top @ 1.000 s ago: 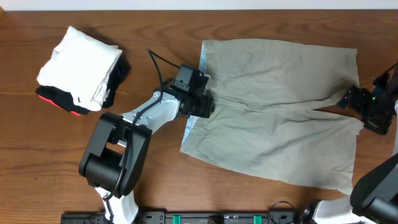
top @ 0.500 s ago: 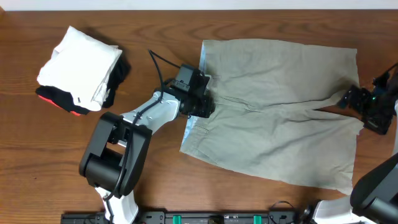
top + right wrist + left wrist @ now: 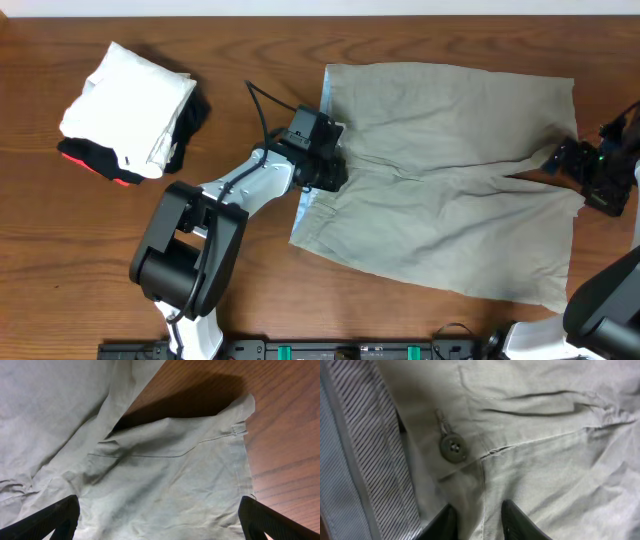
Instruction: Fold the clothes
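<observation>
**Overhead view.** The khaki trousers [image 3: 450, 170] lie flat on the wooden counter [image 3: 250, 50], right of centre. The waistband points to the left and the leg ends to the right. A dark wedge of counter shows between the two legs near the right edge. The left gripper [image 3: 335, 170] sits over the waistband at the fly, and its body hides the cloth beneath it. The right gripper [image 3: 562, 160] is at the leg ends, with its arm partly cut off by the frame edge. A white folded garment [image 3: 130, 105] rests well apart at far left, on top of black and red garments [image 3: 100, 165] that show only at their edges.

**Left wrist view.** The button [image 3: 453, 448] and the striped waistband lining [image 3: 375, 450] are on the left of the frame. The two fingers [image 3: 442, 525] stand close together, with the fly seam running down between them. Their tips show just above the lower edge, but it cannot be told whether they are pinching the cloth or only bracketing it.

**Right wrist view.** The fingers [image 3: 55, 517] are spread wide and released, one in each lower corner. They are above a leg end whose stitched hem [image 3: 240, 455] lies on bare wood. A deep shadow hides the gap under the raised fold between the legs. It cannot be told whether the fingers touch the cloth.
</observation>
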